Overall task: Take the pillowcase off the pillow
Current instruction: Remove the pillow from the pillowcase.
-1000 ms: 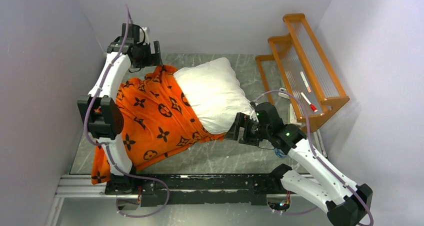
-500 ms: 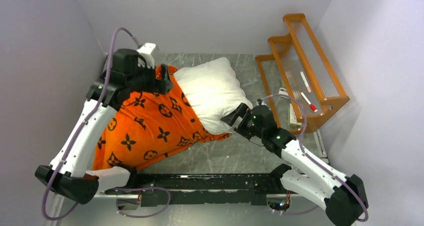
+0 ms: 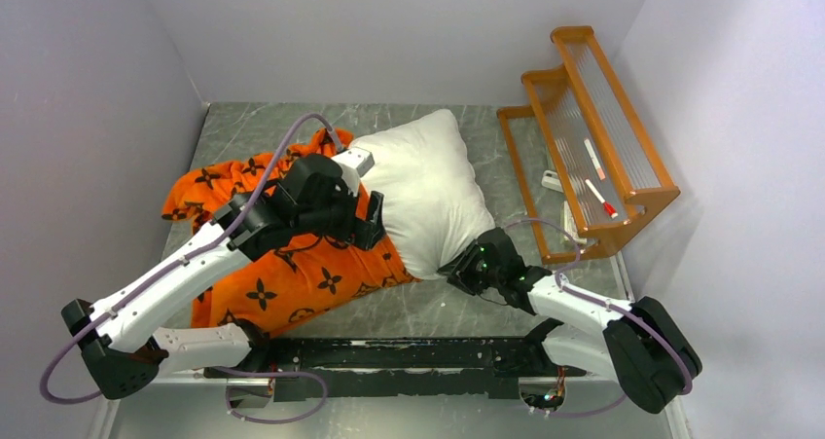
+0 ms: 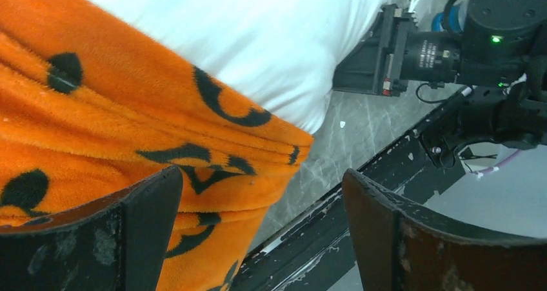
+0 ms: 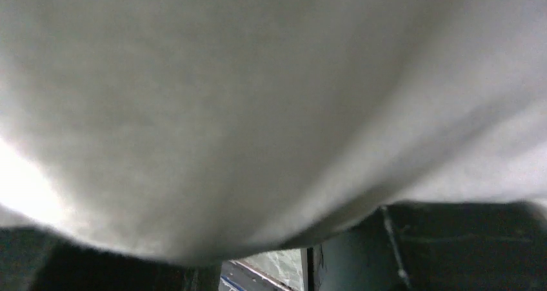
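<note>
The orange pillowcase (image 3: 263, 288) with dark monogram motifs covers the left part of the white pillow (image 3: 423, 181). The pillow's right half sticks out bare. My left gripper (image 3: 373, 227) is open and empty over the pillowcase's open hem, where orange meets white. In the left wrist view its jaws (image 4: 261, 175) stand wide apart above the folded hem of the pillowcase (image 4: 97, 110), with the pillow (image 4: 258, 39) beyond. My right gripper (image 3: 449, 264) is at the pillow's near right corner. In the right wrist view the pillow (image 5: 258, 97) fills the frame and hides the right gripper's (image 5: 264, 239) tips.
An orange wooden rack (image 3: 593, 137) holding pens stands at the right against the wall. A small white object (image 3: 552, 179) lies at its foot. A black rail (image 3: 409, 351) runs along the near table edge. Walls close in on the left, back and right.
My left arm swung from the far left corner across the pillowcase to its open hem. The bunched fabric dropped at the back left. My right gripper came down onto the pillow corner.
</note>
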`<state>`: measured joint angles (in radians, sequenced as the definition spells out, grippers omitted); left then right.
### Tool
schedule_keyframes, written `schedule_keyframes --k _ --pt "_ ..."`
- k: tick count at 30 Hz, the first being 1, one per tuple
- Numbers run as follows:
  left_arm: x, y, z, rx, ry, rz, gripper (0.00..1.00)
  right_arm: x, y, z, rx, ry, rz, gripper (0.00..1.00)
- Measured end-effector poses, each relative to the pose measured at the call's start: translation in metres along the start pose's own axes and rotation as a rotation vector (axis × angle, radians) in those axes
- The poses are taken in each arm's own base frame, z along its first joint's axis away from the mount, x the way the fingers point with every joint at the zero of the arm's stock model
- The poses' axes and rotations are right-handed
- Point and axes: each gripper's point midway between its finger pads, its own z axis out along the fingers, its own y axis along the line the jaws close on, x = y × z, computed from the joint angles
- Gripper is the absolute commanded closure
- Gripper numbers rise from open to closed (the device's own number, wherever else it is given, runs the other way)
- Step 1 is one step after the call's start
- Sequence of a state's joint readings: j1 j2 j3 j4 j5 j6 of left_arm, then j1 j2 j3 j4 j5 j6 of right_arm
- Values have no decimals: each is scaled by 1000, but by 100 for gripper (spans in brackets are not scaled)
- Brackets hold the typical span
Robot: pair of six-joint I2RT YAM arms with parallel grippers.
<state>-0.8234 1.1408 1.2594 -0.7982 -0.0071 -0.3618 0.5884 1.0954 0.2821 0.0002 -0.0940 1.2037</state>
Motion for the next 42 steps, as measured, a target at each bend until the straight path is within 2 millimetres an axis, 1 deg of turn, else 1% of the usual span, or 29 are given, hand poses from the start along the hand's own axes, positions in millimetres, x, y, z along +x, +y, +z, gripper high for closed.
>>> schedule_keyframes --k 2,6,9,12,14,15,17,19,21,23,25,28,31,34,37,39,42 --pt "4 -3 1 -17 -1 -9 4 1 -2 1 -3 0 19 58" --pt "12 2 6 -75 2 -30 3 2 -3 2 -19 -2 37 55" --pt "19 -1 11 -105 7 -28 3 3 -3 0 -33 -5 36 53" --pt "30 11 23 -177 3 -40 4 3 -5 -3 -34 -12 37 53" --pt "50 28 38 -257 31 -53 10 2 -6 -4 -30 -17 37 49" --pt "56 33 44 -283 42 -57 14 2 -7 -5 -25 -15 36 46" --pt "66 42 54 -330 51 -64 34 3 -6 -7 -11 -2 20 36" --pt "75 50 58 -364 50 -72 52 2 -3 -11 7 11 -19 19" --pt "78 55 58 -382 33 -88 75 0 2 -17 21 15 -56 8" --pt "78 57 56 -386 15 -104 89 -4 10 -24 11 7 -101 4" --pt "77 57 53 -380 2 -114 95 -8 21 -31 -31 -11 -138 3" --pt "76 57 52 -381 -2 -118 95 -12 36 -37 -99 -37 -170 0" --pt "75 57 50 -381 0 -113 95 -20 48 -34 -150 -75 -182 0" --pt "70 54 46 -372 -9 -111 95 -26 48 -25 -161 -106 -169 0" --pt "65 52 40 -355 -22 -110 95 -29 50 -21 -165 -117 -136 0" --pt "62 50 36 -346 -29 -110 95 -32 51 -22 -164 -132 -117 0" --pt "60 49 35 -340 -29 -106 95 -39 47 -29 -131 -176 -93 0"
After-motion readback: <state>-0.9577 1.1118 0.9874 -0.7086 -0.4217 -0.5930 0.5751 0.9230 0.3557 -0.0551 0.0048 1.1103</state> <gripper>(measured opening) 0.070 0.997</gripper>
